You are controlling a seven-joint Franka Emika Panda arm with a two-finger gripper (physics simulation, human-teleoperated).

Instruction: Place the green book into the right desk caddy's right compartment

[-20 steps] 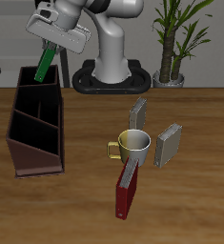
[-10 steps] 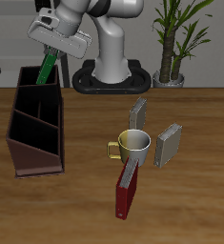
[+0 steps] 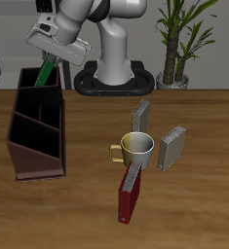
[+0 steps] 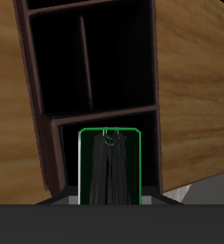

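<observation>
green book (image 3: 47, 69) above right desk caddy's (image 3: 33, 136) back compartment

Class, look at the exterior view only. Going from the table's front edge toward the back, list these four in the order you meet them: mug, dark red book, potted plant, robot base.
Dark red book → mug → robot base → potted plant.

The arm reaches out from its base with the wrist tilted, so the gripper (image 3: 48, 60) points down at a slant. Its fingers are closed on the green book (image 3: 45, 70), which hangs below it, edge-on between the fingers in the wrist view.
</observation>
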